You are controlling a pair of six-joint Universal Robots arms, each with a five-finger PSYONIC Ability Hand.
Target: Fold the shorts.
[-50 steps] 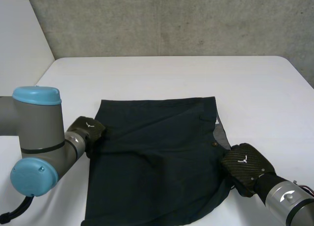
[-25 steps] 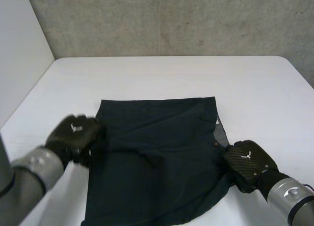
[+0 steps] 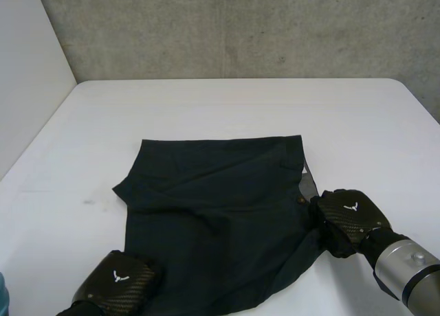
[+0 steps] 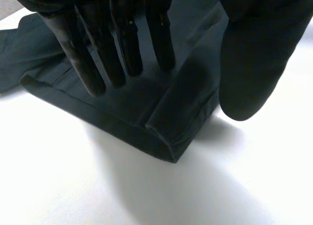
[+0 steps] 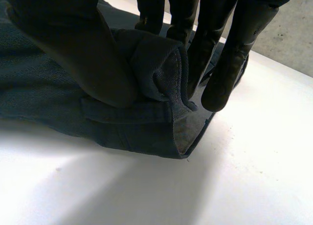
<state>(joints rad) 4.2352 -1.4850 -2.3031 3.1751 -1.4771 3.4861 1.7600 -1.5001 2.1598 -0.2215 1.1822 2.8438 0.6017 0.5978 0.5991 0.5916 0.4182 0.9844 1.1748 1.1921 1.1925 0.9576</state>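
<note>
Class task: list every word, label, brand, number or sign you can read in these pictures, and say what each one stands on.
No words or numbers can be read anywhere.
left hand: a small white winged emblem on its back, a sign without letters.
right hand: the same white emblem on its back, also without letters.
shorts: dark cloth with no label or print to read.

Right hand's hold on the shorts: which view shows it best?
Right wrist view: the right hand pinches a fold of the shorts between thumb and fingers. Head view shows the hand's back at the shorts' right edge. Left wrist view looks at another corner, under the left hand.
</note>
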